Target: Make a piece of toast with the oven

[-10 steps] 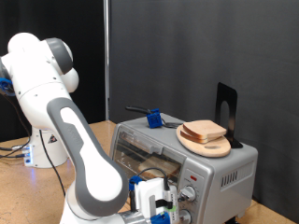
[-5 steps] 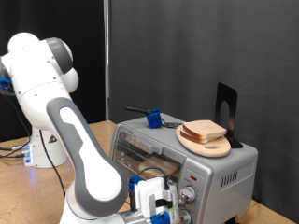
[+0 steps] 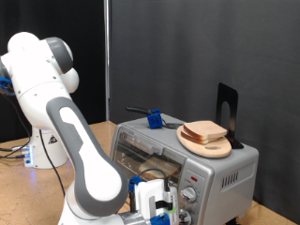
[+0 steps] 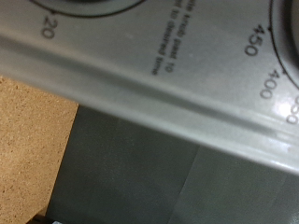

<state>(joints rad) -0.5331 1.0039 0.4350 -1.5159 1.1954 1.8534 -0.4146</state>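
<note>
The silver-grey oven [image 3: 214,167] stands at the exterior view's lower right, its glass door [image 3: 150,155] shut. Behind the glass lies a tan shape [image 3: 163,167]; I cannot tell whether it is the piece of toast. My gripper [image 3: 167,203], with blue parts on the hand, sits low in front of the oven, right at the knobs [image 3: 187,195] of the control panel. The upper part of the wrist view is filled by that panel [image 4: 177,93], very close, with dial numbers 20, 400 and 450. No fingers show there.
On the oven's top a round wooden plate [image 3: 219,149] carries a pile of bread slices [image 3: 204,132]. A blue-headed tool [image 3: 152,118] and a black stand [image 3: 226,111] also sit up there. The wooden table [image 4: 28,131] lies under the oven. My white arm [image 3: 56,103] fills the left.
</note>
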